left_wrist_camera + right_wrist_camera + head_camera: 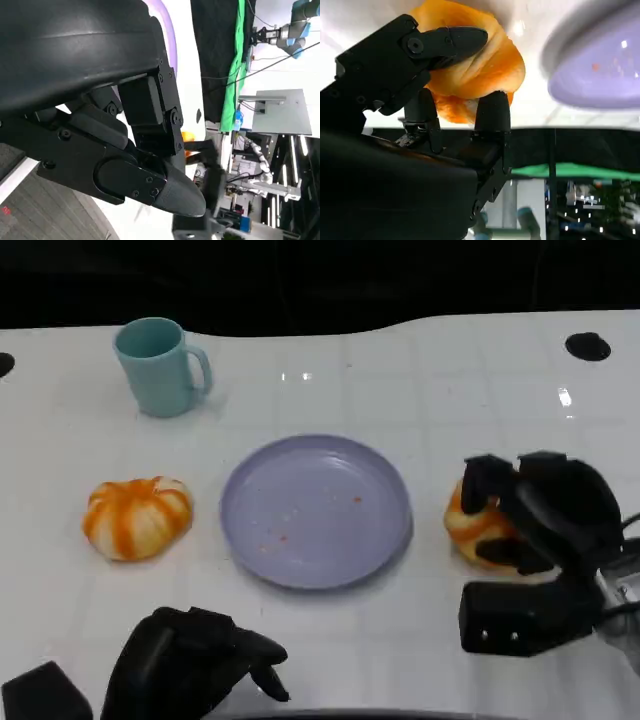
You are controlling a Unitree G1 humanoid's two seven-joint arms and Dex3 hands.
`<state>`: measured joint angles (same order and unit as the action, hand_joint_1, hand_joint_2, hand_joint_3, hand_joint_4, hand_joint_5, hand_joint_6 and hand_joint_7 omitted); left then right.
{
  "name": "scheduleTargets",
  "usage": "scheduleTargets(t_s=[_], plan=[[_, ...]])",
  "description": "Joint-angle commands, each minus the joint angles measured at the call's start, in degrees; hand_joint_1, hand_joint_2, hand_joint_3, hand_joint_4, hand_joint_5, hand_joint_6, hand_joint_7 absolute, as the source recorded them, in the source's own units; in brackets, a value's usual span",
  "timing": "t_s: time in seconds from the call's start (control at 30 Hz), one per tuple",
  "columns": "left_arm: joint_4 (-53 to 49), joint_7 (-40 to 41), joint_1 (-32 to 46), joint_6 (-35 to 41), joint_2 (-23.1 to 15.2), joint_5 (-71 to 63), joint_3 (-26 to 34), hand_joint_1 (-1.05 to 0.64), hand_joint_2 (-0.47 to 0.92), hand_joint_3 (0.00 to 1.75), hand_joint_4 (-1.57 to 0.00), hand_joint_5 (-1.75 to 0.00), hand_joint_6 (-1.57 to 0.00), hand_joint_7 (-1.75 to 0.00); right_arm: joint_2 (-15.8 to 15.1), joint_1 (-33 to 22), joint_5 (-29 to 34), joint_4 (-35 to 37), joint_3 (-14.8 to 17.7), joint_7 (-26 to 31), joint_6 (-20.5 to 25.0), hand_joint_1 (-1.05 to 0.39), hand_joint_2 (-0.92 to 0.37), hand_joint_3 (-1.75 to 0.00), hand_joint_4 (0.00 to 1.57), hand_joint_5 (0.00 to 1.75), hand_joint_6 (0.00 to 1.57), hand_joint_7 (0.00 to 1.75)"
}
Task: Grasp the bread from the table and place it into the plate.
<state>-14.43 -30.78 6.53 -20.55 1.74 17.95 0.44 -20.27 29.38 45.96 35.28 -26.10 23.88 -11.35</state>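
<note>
An orange-and-white bread roll (474,525) lies on the white table just right of the lilac plate (315,510). My right hand (548,515) wraps around it from the right, fingers over its top and far side. The right wrist view shows the fingers (492,112) pressed against the roll (480,65), with the plate (600,75) close beside it. A second, similar roll (137,517) sits left of the plate, untouched. Above the table's front edge hovers my left hand (195,665), fingers curled in with nothing in them; its fingers (125,150) also look folded in the left wrist view.
A teal mug (158,367) stands at the back left, handle to the right. A black round hole (587,345) marks the table's far right. The plate carries a few crumbs. Bare table lies between the plate and the front edge.
</note>
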Motion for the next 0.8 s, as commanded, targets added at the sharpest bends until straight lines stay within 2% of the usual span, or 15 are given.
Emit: scheduleTargets(t_s=[0.03,0.13,0.27,0.4,0.5,0.63,0.8], plan=[[-0.1,0.5,0.3,-0.4,-0.8,-0.5,0.4,-0.98,0.92,0.01,-1.14,-1.06,-1.51,-0.1,-0.8,0.4,-1.6,-3.3,2.3,-0.1,-0.6,-0.12,-0.45,-0.99,0.92,1.75,0.66,1.75],[-0.3,0.4,0.3,-0.6,-0.7,-0.6,0.4,-0.98,0.92,0.02,-1.14,-1.06,-1.51,-0.1,-0.4,1.0,-2.0,-4.9,3.0,0.3,-1.3,-0.12,-0.35,-1.09,0.95,1.75,0.68,1.75],[-0.5,0.2,0.2,-0.7,-0.6,-0.4,0.3,-0.98,0.92,0.01,-1.13,-1.06,-1.51,-0.1,0.3,1.6,-2.4,-6.7,3.6,-0.5,-1.4,-0.13,-0.33,-1.16,0.95,1.75,0.69,1.75],[-0.4,0.3,0.2,-0.5,-0.7,-0.5,0.2,-0.97,0.92,0.01,-1.12,-1.07,-1.5,-0.11,1.6,2.8,-4.2,-6.8,3.9,-1.4,-4.5,-0.11,-0.33,-1.23,0.96,1.75,0.71,1.75],[-0.3,0.6,0.2,-0.4,-0.6,-0.7,0.0,-0.98,0.92,0.01,-1.12,-1.07,-1.51,-0.11,4.3,4.7,-6.8,-5.4,3.4,-4.6,-6.6,-0.14,-0.3,-1.3,0.98,1.75,0.73,1.75],[-0.3,0.6,0.2,-0.5,-0.5,-0.8,0.0,-0.98,0.92,0.0,-1.12,-1.08,-1.51,-0.11,7.6,6.4,-8.6,-4.0,3.0,-7.4,-7.5,-0.14,-0.28,-1.31,0.99,1.75,0.73,1.75],[-0.2,0.9,0.5,-0.9,-0.5,-1.3,-0.1,-0.98,0.92,0.01,-1.12,-1.08,-1.5,-0.12,11.4,9.0,-8.5,0.8,2.0,-7.1,-9.7,-0.14,-0.29,-1.33,0.98,1.75,0.75,1.75]])
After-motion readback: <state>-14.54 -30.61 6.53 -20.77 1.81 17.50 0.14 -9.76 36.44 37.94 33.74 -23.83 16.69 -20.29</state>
